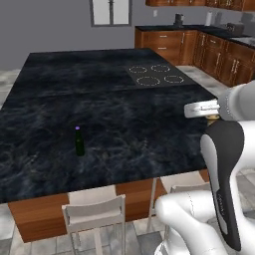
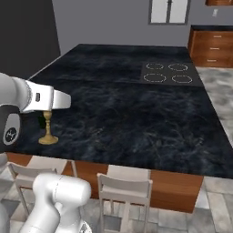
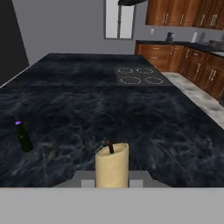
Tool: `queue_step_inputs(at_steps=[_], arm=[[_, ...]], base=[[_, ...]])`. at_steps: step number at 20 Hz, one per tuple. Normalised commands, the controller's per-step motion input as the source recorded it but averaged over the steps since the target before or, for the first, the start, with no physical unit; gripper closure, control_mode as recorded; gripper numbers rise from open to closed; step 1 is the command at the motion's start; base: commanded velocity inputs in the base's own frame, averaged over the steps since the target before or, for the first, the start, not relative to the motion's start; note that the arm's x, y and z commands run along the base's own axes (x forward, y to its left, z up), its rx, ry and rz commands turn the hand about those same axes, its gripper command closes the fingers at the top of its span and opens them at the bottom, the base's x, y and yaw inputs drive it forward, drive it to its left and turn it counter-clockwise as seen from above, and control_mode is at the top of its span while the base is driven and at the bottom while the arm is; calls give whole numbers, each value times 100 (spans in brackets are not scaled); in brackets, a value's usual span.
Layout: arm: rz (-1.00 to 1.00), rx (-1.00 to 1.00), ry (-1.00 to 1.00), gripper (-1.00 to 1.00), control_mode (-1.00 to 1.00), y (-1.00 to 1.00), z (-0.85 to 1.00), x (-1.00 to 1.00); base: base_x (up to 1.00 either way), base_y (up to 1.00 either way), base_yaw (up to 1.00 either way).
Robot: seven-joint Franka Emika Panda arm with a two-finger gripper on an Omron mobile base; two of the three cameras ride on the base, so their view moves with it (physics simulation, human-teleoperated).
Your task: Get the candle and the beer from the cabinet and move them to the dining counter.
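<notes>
Candle (image 3: 112, 165) is held upright in its brass holder (image 2: 48, 134) above the black marble table (image 1: 109, 104), close to the near edge, far side of the table from the cooktop (image 1: 155, 74). The fingers are closed on the candle: hand view has the cream top and dark wick right between them. Beer (image 1: 79, 141) stands upright on the same table, also well short of the cooktop, apart from the candle; in the hand view it sits left of the candle. Stools (image 1: 94, 215) tucked under the near edge.
</notes>
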Motion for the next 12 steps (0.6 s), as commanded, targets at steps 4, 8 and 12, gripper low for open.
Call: queue_step_inputs(at_steps=[4, 8, 12], arm=[[0, 0, 0, 100, 100, 0, 0, 0], [0, 0, 0, 100, 100, 0, 0, 0], [0, 0, 0, 100, 100, 0, 0, 0]], base=[[53, 0, 27], [17, -4, 13], [0, -3, 0]])
